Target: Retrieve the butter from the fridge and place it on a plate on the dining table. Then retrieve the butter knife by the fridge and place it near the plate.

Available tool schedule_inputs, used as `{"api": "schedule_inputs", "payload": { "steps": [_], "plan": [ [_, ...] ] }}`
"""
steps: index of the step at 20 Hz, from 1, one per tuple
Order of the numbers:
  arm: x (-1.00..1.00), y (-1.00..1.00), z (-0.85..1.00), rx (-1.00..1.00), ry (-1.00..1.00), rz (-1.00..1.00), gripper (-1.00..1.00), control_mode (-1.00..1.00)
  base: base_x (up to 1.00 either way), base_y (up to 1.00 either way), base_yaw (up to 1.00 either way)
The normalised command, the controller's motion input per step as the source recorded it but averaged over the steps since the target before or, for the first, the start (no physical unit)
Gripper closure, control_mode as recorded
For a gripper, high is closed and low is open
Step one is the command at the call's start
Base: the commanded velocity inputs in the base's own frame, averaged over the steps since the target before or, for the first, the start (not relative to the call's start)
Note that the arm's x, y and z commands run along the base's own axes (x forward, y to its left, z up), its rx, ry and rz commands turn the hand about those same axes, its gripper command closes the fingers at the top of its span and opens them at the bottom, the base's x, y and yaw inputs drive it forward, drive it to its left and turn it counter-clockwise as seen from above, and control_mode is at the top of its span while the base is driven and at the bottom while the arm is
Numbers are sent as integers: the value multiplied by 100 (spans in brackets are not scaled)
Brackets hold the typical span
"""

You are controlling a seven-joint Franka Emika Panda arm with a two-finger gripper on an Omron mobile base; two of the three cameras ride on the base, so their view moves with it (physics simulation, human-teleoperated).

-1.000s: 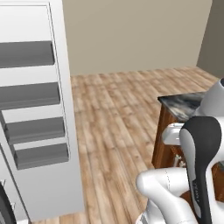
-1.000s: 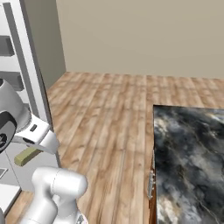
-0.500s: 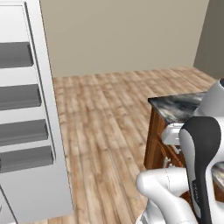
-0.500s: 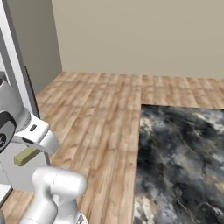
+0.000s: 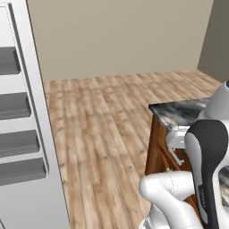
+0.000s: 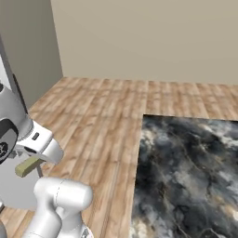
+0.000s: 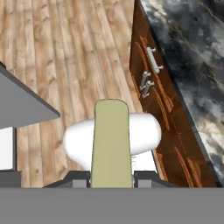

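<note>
1. Left base view: The open fridge door [image 5: 27,134] with its grey shelves stands at the left edge. Compared with one second ago it has slid further left and shows less of itself, while the marbled table [image 5: 179,114] with its reddish wooden base has come further into the picture at right. The whole scene has shifted together, so the base is turning away from the fridge; the things themselves have not moved. The arm rises at lower right.

2. Right base view: The marbled top of the table [image 6: 186,172] now covers the lower right, sitting further left in the picture than a second ago. The wooden floor [image 6: 102,121] lies between it and the robot. At left, the end effector [image 6: 32,162] holds the butter [image 6: 28,166], a pale olive stick jutting out from the closed fingers. Its pose against the arm matches the earlier pictures, so the grip has stayed steady during the drive.

3. Hand view: The butter [image 7: 111,144] stands lengthwise between the two finger tips, which are closed tight against its lower end. Beyond it lie the floor and the table's wooden side with metal handles [image 7: 151,65].

4. Meaning for the task: The butter is out of the fridge and in transit. Judging by these views, the step in hand is the drive toward the dining table. Placing the butter on a plate and fetching the knife remain to be done.
</note>
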Motion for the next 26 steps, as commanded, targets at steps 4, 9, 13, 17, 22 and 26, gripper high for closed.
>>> {"api": "schedule_inputs", "payload": {
  "steps": [4, 9, 13, 17, 22, 26],
  "plan": [
    [0, 0, 0, 0, 0, 0, 100, 100, 54, 0, 0],
    [0, 0, 0, 0, 0, 0, 100, 100, 68, -4, 0],
    [0, 0, 0, 0, 0, 0, 100, 100, 78, 0, 0],
    [0, 0, 0, 0, 0, 0, 100, 100, 91, -4, 0],
    [0, 0, 0, 0, 0, 0, 100, 100, 91, -4, 0],
    [0, 0, 0, 0, 0, 0, 100, 100, 86, 0, 0]
  ]
}}
